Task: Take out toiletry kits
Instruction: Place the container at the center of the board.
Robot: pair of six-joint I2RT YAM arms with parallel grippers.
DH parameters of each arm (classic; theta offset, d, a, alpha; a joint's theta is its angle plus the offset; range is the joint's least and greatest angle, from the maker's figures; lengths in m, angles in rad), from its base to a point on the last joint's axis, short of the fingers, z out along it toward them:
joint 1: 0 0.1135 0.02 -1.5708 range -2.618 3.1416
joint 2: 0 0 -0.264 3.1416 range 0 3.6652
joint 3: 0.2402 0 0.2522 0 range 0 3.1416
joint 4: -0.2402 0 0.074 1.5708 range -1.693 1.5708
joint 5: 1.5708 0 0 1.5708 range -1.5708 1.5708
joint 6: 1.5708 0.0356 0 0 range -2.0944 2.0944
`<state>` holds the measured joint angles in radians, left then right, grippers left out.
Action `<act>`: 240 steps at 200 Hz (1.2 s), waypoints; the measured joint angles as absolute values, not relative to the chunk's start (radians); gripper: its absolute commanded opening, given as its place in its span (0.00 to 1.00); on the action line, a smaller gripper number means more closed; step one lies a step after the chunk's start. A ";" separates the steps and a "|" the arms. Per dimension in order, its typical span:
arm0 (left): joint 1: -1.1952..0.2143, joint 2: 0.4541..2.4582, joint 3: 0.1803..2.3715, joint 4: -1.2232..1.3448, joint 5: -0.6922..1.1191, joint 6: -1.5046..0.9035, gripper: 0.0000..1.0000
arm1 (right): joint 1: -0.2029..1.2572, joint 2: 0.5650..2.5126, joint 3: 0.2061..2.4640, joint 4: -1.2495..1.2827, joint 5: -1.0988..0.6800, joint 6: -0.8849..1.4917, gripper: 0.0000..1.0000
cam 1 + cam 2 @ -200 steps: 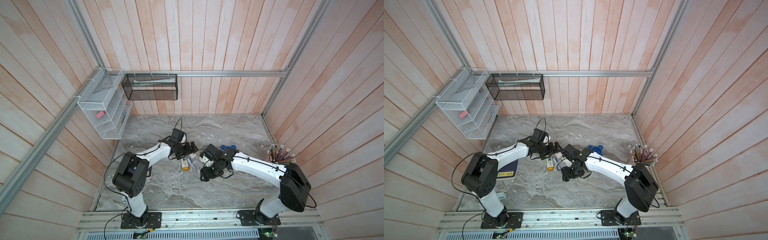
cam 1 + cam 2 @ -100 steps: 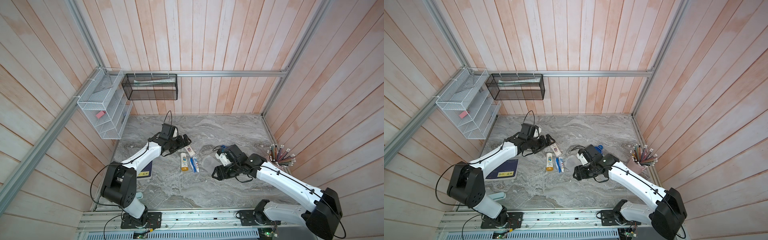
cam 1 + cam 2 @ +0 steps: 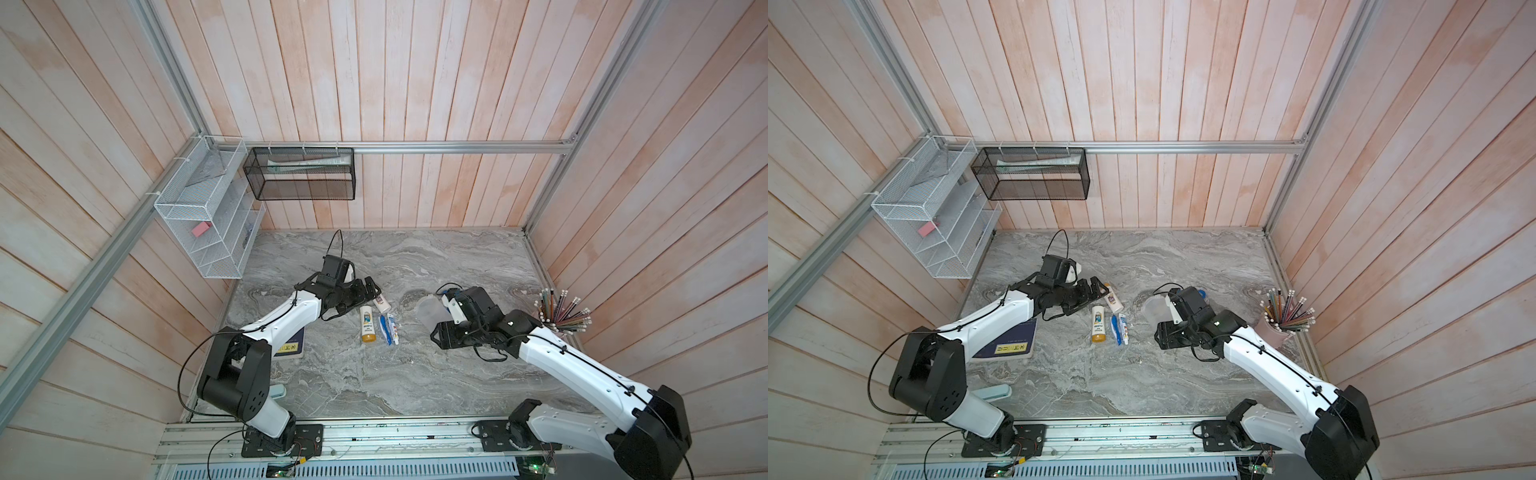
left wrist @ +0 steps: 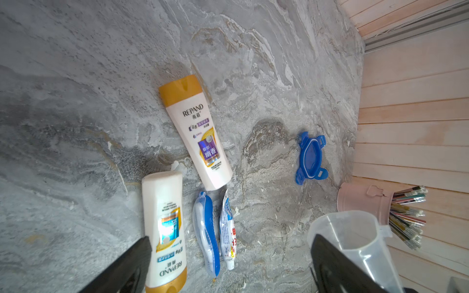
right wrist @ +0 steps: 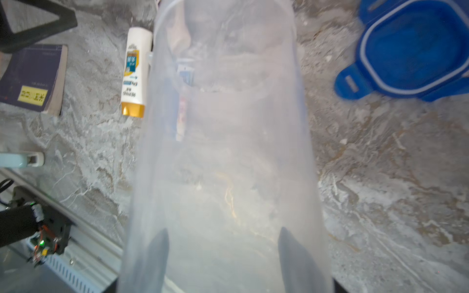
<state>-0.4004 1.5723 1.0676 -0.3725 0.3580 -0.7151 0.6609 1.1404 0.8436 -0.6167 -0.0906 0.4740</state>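
The table [image 3: 415, 374] is a flat slab with a grey, veined, stone-like finish. The kit consists of four items, all lying flat on this surface outside the container [image 3: 430, 313]: two bottles, one toothbrush [image 4: 206, 228] and one toothpaste tube [image 4: 227, 228]. The toothbrush is blue and sealed in a clear, glossy wrapper. The toothpaste tube, soft and crimped at one end, white with blue and red print and a small white cap, lies just beside the toothbrush and parallel to it. The bottle with the blue label [image 4: 163, 225], smooth white plastic with a flat oval body and a yellow-orange cap, lies parallel on the opposite side of the toothbrush. The bottle with the purple label [image 4: 196, 132], of the same shape and material, lies slanted, its white end near one end of the toothbrush. The left claw [image 4: 231, 239] is spread fully wide above the table near the toothbrush and holds nothing. The right claw [image 5: 223, 232] is clamped on the one container, a translucent, tapered plastic tub tilted on its side; its open mouth faces the toothbrush from the toothpaste side, well apart from it. Whether the tub touches the table cannot be told. Beyond the tub from the toothbrush lie one round blue plastic lid [image 4: 310, 158] with tabs and one pink metal cup [image 4: 360, 200] of pencils.
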 measured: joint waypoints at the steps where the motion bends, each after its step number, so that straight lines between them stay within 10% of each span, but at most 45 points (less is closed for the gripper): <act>1: -0.400 1.572 1.068 -0.373 0.358 -0.715 1.00 | 0.661 1.140 0.842 -0.612 -0.086 0.476 0.18; 112: -0.400 1.572 1.061 -0.331 0.358 -0.727 1.00 | 0.657 1.372 0.728 -0.167 0.164 0.443 0.24; 186: -0.400 1.569 1.023 -0.318 0.351 -0.745 1.00 | 0.658 1.474 0.665 -0.017 0.163 0.452 0.69; 199: -0.400 1.567 1.023 -0.318 0.342 -0.745 1.00 | 0.659 1.476 0.659 0.002 0.163 0.460 0.97; 240: -0.400 1.564 1.023 -0.318 0.332 -0.744 1.00 | 0.701 1.450 0.592 0.037 0.163 0.476 0.98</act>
